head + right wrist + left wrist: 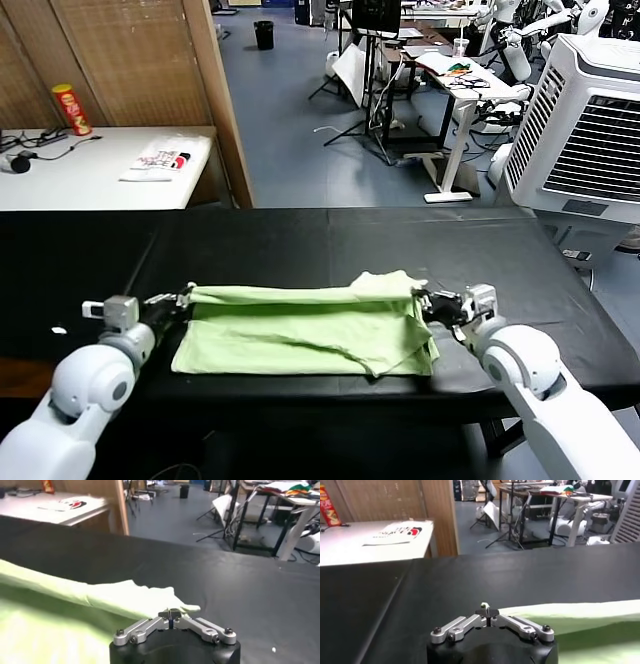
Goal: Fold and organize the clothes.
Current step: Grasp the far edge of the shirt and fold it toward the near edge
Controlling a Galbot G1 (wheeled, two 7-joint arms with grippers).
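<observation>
Behind the work stood a cluttered workshop: blue-grey floor, a wood-grain partition [150,60], a white ribbed cooler unit [590,130], and a pale side table [90,170] carrying a red snack tube [71,108] and a flat white printed packet [162,158]. Nearer the robot stretched a long table [300,240] draped in matte black cloth, smooth and nearly creaseless.

On that cloth lay the shirt [300,335], thin pale-green fabric folded into a rough rectangle, softly wrinkled, its lower layer flat on the table. The far edge was raised and drawn into a taut horizontal band between the two arms.

The left gripper [186,296] sat at the band's left end, its metal fingers [487,613] pressed together on a sliver of green cloth. The right gripper [422,299] sat at the right end, its fingers [170,614] likewise closed, pinching a bunched, rumpled corner of the shirt.
</observation>
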